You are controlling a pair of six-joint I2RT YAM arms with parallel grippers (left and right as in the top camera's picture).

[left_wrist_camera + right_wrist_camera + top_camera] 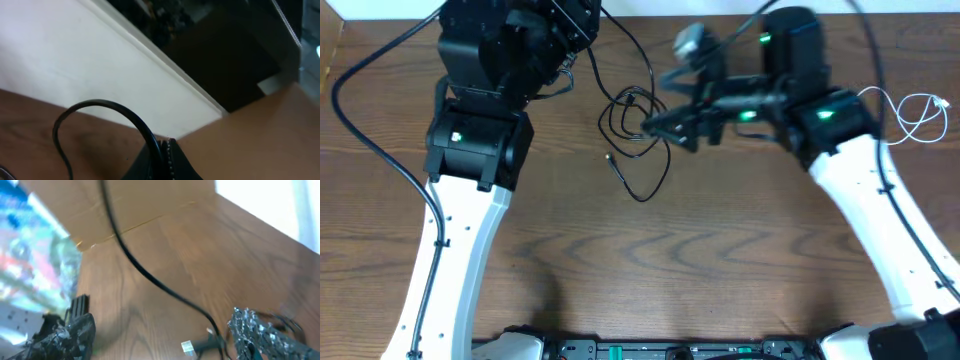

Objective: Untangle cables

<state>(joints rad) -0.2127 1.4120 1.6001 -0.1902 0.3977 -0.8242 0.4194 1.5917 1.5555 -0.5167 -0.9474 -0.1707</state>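
The black cable (632, 122) lies in loose loops at the table's middle back, one plug end (611, 158) pointing toward the back left. A strand of the black cable (100, 106) arcs out of my left gripper (165, 152), whose jaws are shut on it. My right gripper (660, 104) hovers open just right of the loops. In the right wrist view the black cable (150, 277) runs down between the wide-apart fingers (252, 330) of my right gripper (160, 335), with a small plug (199, 344) near them. The white cable (917, 113) lies coiled at the far right.
A thick black arm wire (365, 120) curves over the table's left side. A white panel (75, 60) rises behind the table's back edge. A blurred colourful object (30, 260) stands at the left of the right wrist view.
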